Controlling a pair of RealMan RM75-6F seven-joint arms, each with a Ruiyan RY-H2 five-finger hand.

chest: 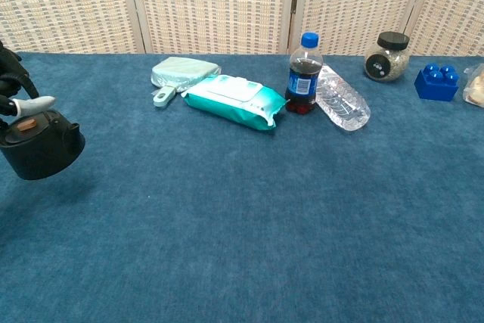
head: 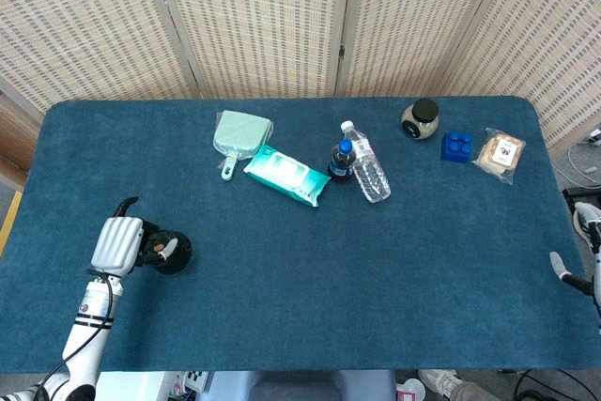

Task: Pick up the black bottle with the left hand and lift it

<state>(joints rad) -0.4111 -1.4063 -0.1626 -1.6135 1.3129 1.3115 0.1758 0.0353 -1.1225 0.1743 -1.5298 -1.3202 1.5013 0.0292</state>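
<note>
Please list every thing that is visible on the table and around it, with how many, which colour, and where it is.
black bottle: 1, black, near left, held by the left hand
dustpan: 1, pale green, back left of centre
wipes pack: 1, teal and white, beside the dustpan
cola bottle: 1, dark with blue cap, upright, back centre
water bottle: 1, clear, lying beside the cola bottle
jar: 1, black lid, back right
toy brick: 1, blue, right of the jar
snack packet: 1, clear wrap, far right
table: 1, blue cloth
left hand: white, near left
right hand: only partly visible, right edge

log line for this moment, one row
phase: lift | left hand: holds black bottle off the table at its left edge | right hand: at far right edge, idle, state unclear
</note>
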